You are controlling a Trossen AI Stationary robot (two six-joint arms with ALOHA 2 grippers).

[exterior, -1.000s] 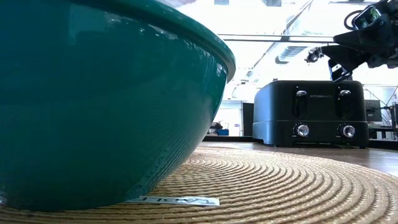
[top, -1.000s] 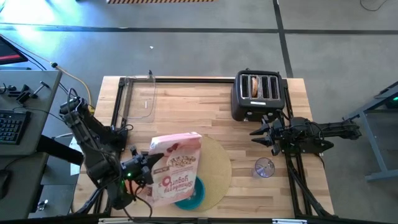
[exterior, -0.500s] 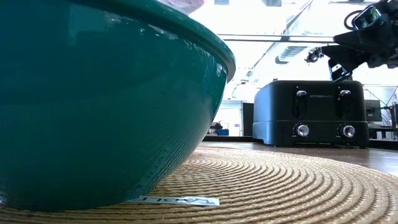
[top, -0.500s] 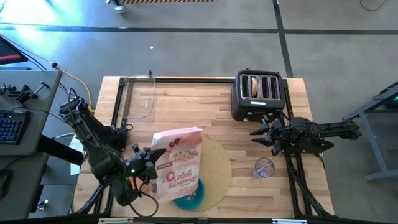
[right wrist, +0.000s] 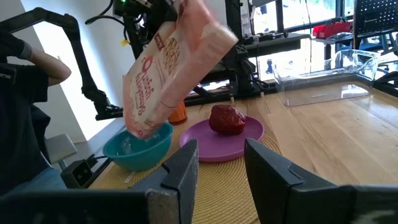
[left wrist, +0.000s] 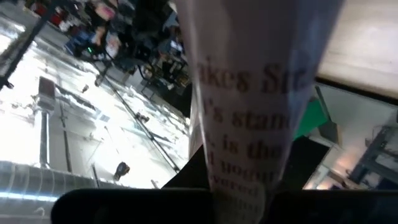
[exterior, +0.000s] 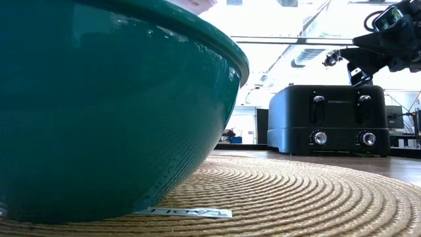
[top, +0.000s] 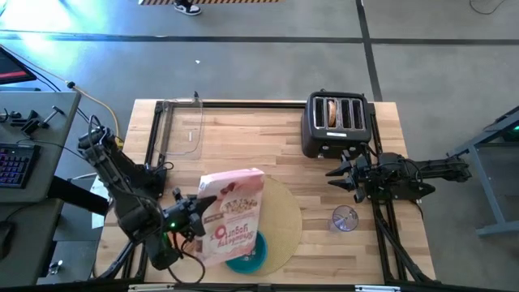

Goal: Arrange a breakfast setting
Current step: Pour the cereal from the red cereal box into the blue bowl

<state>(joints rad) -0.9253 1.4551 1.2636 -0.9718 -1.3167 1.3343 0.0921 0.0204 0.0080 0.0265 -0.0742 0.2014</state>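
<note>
Tipping the cereal box (top: pixel 231 217) over the teal bowl (top: pixel 247 258) with my left claw (top: pixel 193 217) clamped on its side, I judge myself to be in the middle of the pouring step. The box leans mouth-down, its open end just above the bowl, which sits on the mat (top: pixel 280 219) at the near edge of the surface (top: pixel 243 134). I cannot see any cereal falling or lying in the bowl, so I cannot say how much has gone in. From my right wrist view, the purple plate (right wrist: pixel 222 142) already lies on the mat beside the bowl with the red fruit (right wrist: pixel 227 119) on it, and the orange cup (right wrist: pixel 178 112) shows just behind the box. The glass (top: pixel 345 218) stands off the mat, near my right claw (top: pixel 340 174), which waits with its fingers apart beside the toaster (top: pixel 335 123). The bagel (top: pixel 328 113) looks to be in one of the toaster's slots. So mat, plate, fruit and bowl seem placed; what is left, as I read it, is finishing the pour, setting the box aside, bringing the bagel to the plate and moving the glass in. I see no spoon anywhere.
</note>
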